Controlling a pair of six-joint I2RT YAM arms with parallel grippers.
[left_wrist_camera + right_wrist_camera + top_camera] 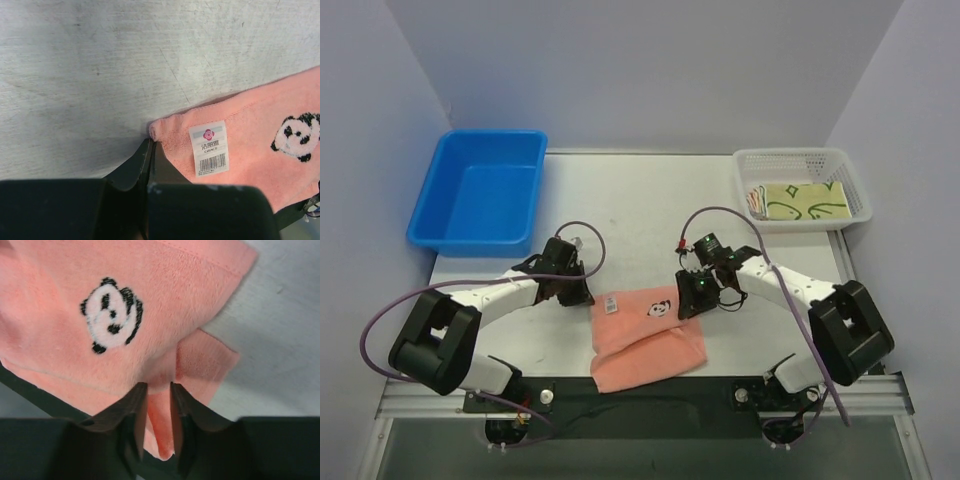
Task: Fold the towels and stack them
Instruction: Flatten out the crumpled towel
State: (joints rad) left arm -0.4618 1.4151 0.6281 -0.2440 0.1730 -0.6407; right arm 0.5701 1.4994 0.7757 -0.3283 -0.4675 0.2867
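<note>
Towel in work: salmon towel (650,345), lying at 6 o'clock on the table (640,200), between the two arms. Its near flap is doubled over and looks to reach past the table edge onto the dark rail. White basket (800,153) sits at 2 o'clock and holds a pale green towel (805,200) with dark duck outlines. Blue bin (495,135) sits at 10 o'clock.

Left gripper (151,142): fingers pressed together right at the towel's 9 o'clock corner. Cannot tell whether any hem is caught between them.

Right gripper (155,390): fingers stand a little apart with a raised pleat of cloth running into the gap. I read this as the fingers opening at the towel's 3 o'clock edge.

Handling, as judged: light, limp terry with a fuzzy nap. It should not slip readily, and it will sag and crease wherever it is unsupported. It is not fragile. Best hold is at corners or along a hem, both arms together, pulling taut before folding. A single-layer pinch may drag the lower layer along.

View differences: the overhead view alone gives the towel's outline, its fold and both containers. The left wrist view alone shows up close the sewn label (209,148) with barcode near the corner. The right wrist view alone shows the pleat between the fingers and a second layer peeking out at 3 o'clock; both wrist views show the panda motif (111,315) up close.
</note>
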